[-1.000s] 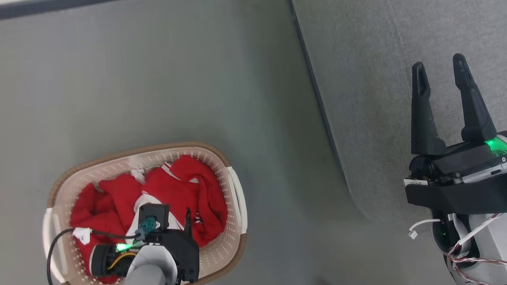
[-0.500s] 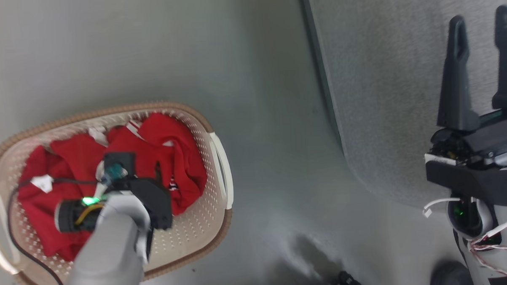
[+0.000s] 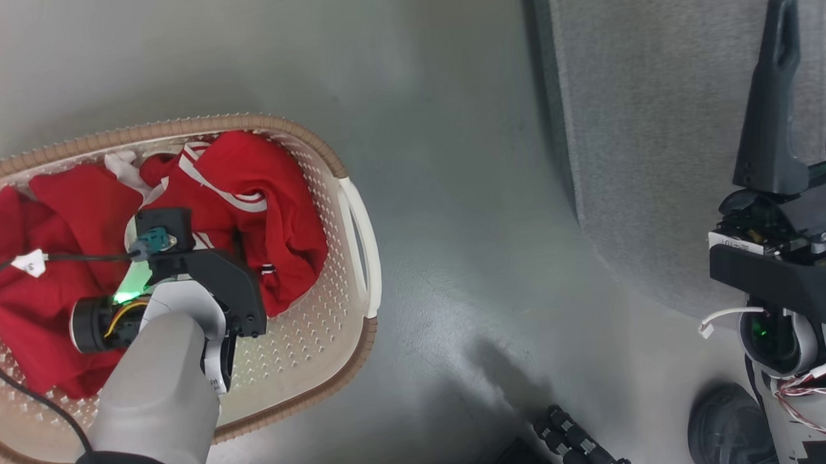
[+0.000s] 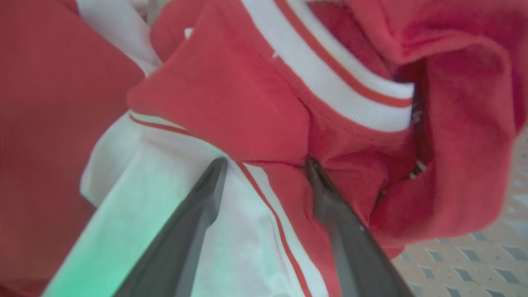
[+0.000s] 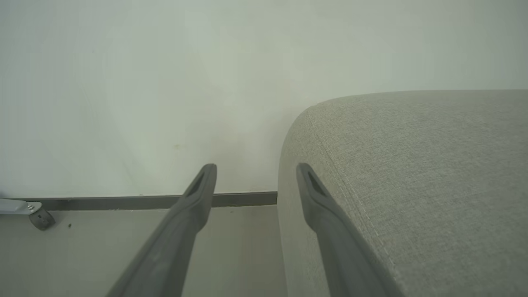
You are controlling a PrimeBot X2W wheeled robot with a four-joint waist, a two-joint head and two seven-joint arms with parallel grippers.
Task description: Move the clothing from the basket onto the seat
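Fabric crowds the space ahead of the left gripper [image 4: 266,163]: its two dark fingers stand well apart, tips pressed against the clothing [image 4: 231,103], with a fold of red and white cloth lying between them and nothing pinched yet. The clothing, red garments with white striped trim, lies heaped in the basket [image 3: 357,220], which stands on the floor [image 3: 453,189] well apart from the grey seat [image 3: 656,113]. The right gripper [image 5: 255,167] hovers beside the seat's rounded corner, fingers spread and empty. Several things could go wrong from here. If the left fingers close on only the top layer of that fold, the soft cloth may slide out as the arm rises. The garments look twisted together, so one pull may drag up a second piece, which could drop onto the floor between basket and seat. A sleeve catching on the woven-look rim might tip or lift the light plastic basket. The black cable [image 3: 77,257] looping from the left wrist lies over the heap and could snag on the cloth.
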